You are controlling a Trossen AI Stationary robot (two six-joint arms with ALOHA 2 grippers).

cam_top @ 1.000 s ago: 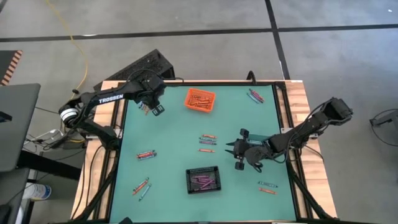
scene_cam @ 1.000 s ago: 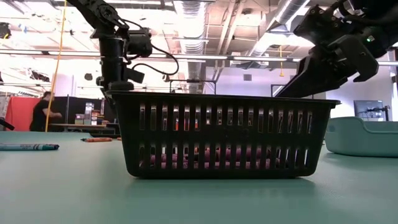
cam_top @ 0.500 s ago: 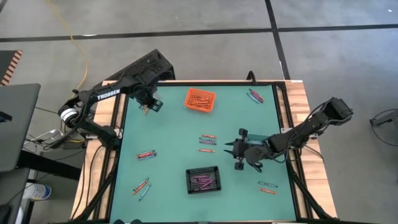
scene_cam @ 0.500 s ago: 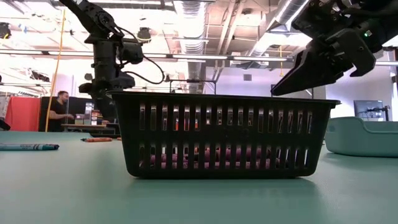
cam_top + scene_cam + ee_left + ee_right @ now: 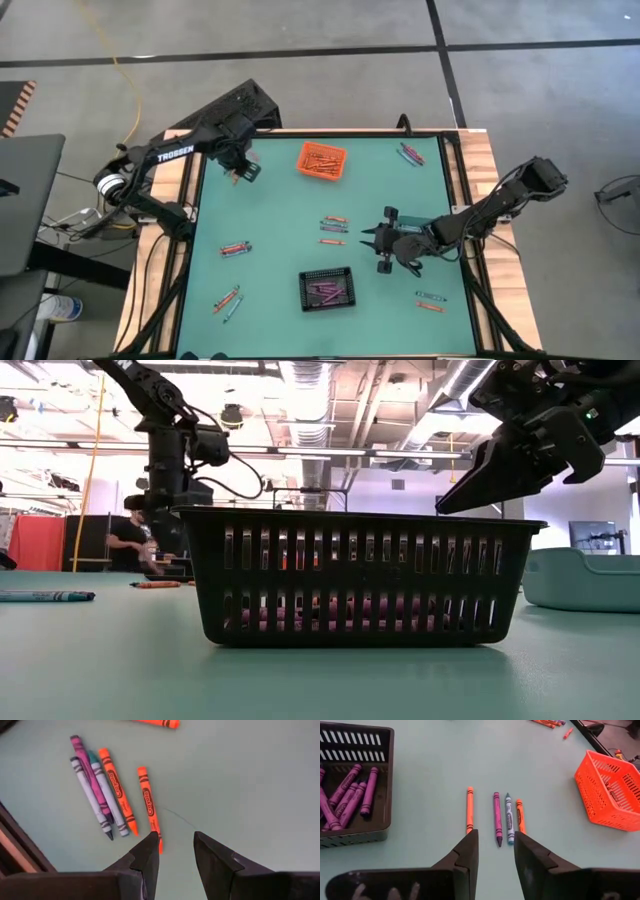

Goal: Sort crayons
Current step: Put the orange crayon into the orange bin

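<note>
Crayons lie scattered on the green table (image 5: 280, 210). A purple, a grey, a teal and an orange crayon lie side by side (image 5: 97, 790), with a lone orange crayon (image 5: 149, 805) next to them. My left gripper (image 5: 176, 840) hangs open just above these at the far left (image 5: 241, 174), touching none. My right gripper (image 5: 366, 238) stands open and empty right of centre. It points at a row of orange, purple and blue crayons (image 5: 497, 817) (image 5: 334, 224). Purple crayons (image 5: 350, 790) lie in the black bin (image 5: 327, 289), orange ones in the orange bin (image 5: 321, 161).
More crayons lie at the far right (image 5: 409, 153), the near right (image 5: 431, 301), the left (image 5: 235, 248) and the near left (image 5: 228, 299). A pale teal bin (image 5: 580, 580) shows at the right of the low view. A person (image 5: 135, 540) is in the room behind.
My left gripper has shifted a little toward the table's far edge and has rolled about its own pointing line, staying open. The person in the background has moved.
</note>
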